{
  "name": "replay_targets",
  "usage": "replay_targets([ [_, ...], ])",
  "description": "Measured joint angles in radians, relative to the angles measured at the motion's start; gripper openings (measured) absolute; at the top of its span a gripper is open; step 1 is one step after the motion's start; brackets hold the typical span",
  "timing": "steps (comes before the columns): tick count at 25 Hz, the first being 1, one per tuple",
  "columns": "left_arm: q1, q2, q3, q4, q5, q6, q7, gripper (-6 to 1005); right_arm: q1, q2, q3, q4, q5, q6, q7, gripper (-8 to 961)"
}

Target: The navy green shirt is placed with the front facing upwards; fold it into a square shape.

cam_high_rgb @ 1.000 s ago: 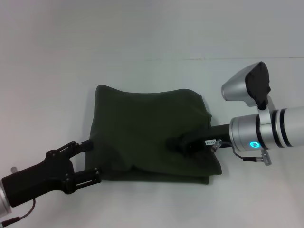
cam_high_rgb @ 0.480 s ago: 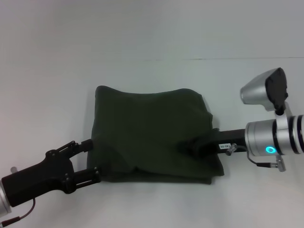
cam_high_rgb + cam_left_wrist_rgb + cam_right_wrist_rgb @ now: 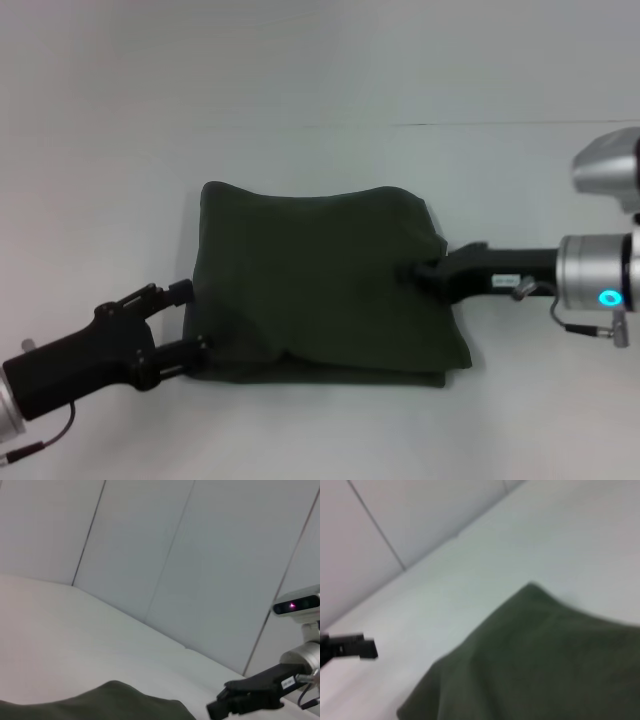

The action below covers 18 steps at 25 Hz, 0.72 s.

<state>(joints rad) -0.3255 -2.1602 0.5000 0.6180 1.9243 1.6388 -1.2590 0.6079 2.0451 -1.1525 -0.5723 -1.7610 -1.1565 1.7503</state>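
Observation:
The navy green shirt (image 3: 320,285) lies folded into a rough square in the middle of the white table, plain dark side up, with a doubled layer along its near edge. My left gripper (image 3: 192,318) is open at the shirt's near left corner, its fingertips (image 3: 183,292) right at the cloth edge with nothing pinched between them. My right gripper (image 3: 422,271) hovers over the shirt's right edge, arm stretched out to the right. The left wrist view shows the shirt (image 3: 105,702) low down and the right gripper (image 3: 235,706) beyond it. In the right wrist view the shirt (image 3: 540,665) fills the lower part.
The white table (image 3: 320,80) runs on all sides of the shirt, with a seam line across it farther back. Pale wall panels (image 3: 200,570) stand behind the table. A piece of the left gripper (image 3: 350,647) shows far off in the right wrist view.
My right gripper has drawn back to the right, from the middle of the shirt to its right edge. My left gripper has shifted slightly up against the shirt's left corner.

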Motion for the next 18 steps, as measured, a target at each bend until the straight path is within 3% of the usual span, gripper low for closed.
replay_targets([
  [10,-0.049,0.0,-0.002,-0.003,-0.007,-0.11,-0.045,907,-0.042,-0.012,0.206,-0.055,0.001,-0.174,-0.013,97],
  [18,-0.103,0.006,0.002,-0.003,-0.007,-0.247,-0.147,907,-0.054,-0.038,0.249,-0.086,-0.002,-0.278,0.025,437],
])
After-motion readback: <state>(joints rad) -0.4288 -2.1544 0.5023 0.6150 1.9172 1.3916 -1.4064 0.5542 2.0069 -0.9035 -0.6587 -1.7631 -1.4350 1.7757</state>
